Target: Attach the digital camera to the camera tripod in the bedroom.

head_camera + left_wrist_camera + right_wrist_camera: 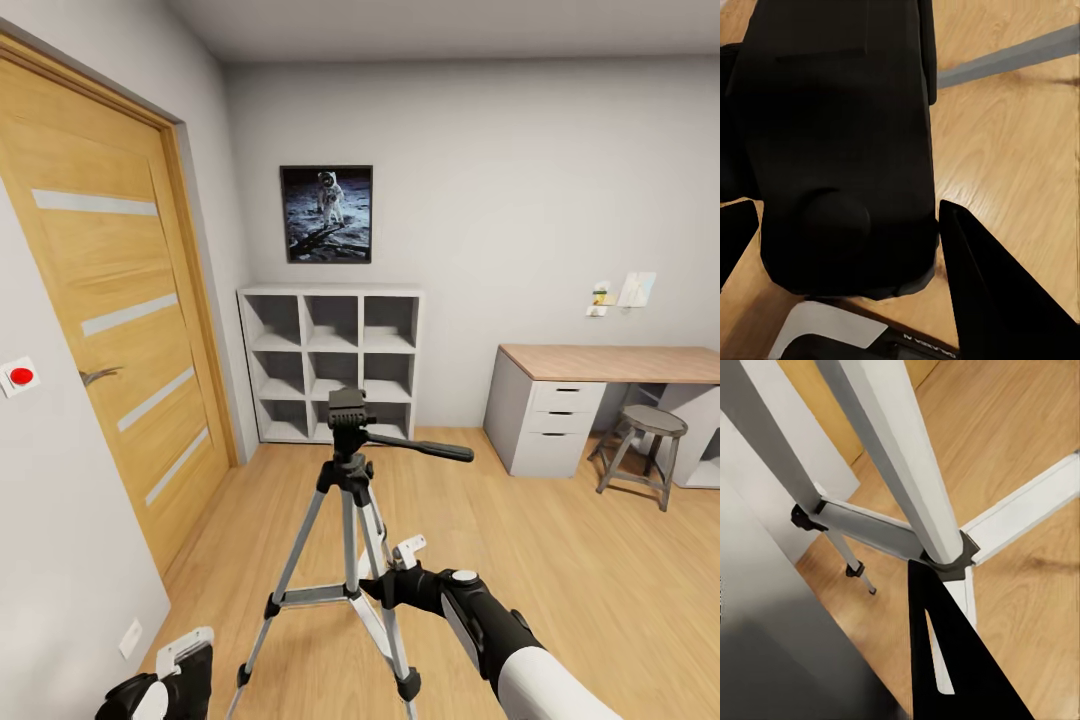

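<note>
Bedroom, wood floor (pixel 560 560). Camera tripod (pixel 349 470) stands mid-floor. Left gripper (pixel 185 655) clamps digital camera (pixel 840 150) low, below-left of tripod head; right gripper (pixel 405 560) at legs, aperture unclear.

Head view: soft, even light is filling the bedroom (pixel 560 200), no source showing, no glare. Straight lines are bowing toward the edges; the wooden door (pixel 110 330) is leaning hard. Shadows are staying faint, a pale smudge under the stool (pixel 640 450) beside the desk.

My left wrist view: the digital camera (pixel 840 150) is reading as a near-featureless black mass, detail drowning in darkness, with a soft shadow on the floor just beside it.

My right wrist view: the camera tripod (pixel 896 472) legs are blurring softly close up, and a dim grey gradient is darkening beside them.
</note>
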